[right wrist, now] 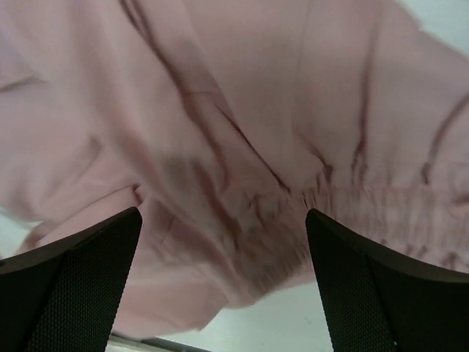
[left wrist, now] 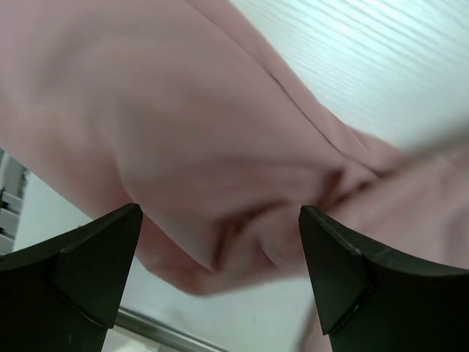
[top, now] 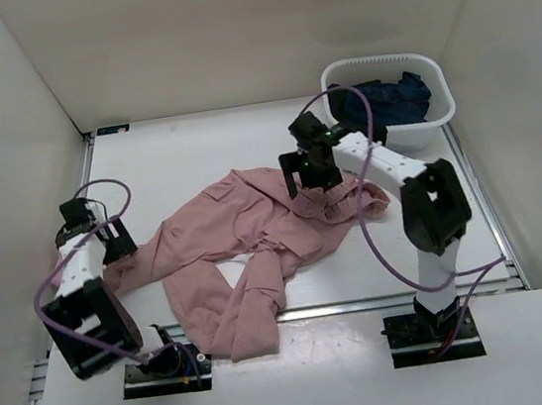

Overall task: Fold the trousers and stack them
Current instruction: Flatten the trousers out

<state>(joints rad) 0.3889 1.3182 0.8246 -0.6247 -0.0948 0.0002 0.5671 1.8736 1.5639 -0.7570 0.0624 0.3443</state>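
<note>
My right claw [right wrist: 223, 214] gapes wide and holds nothing, poised directly over the gathered waistband of the trousers [top: 232, 213]. My left claw [left wrist: 220, 213] is equally wide and empty above a leg end. I'd lower each onto one edge, pinch firmly, then draw apart to flatten them on the table [top: 185, 154]. Beyond the right claw, the basket [top: 412, 136] holds dark garments [top: 392, 97].
</note>
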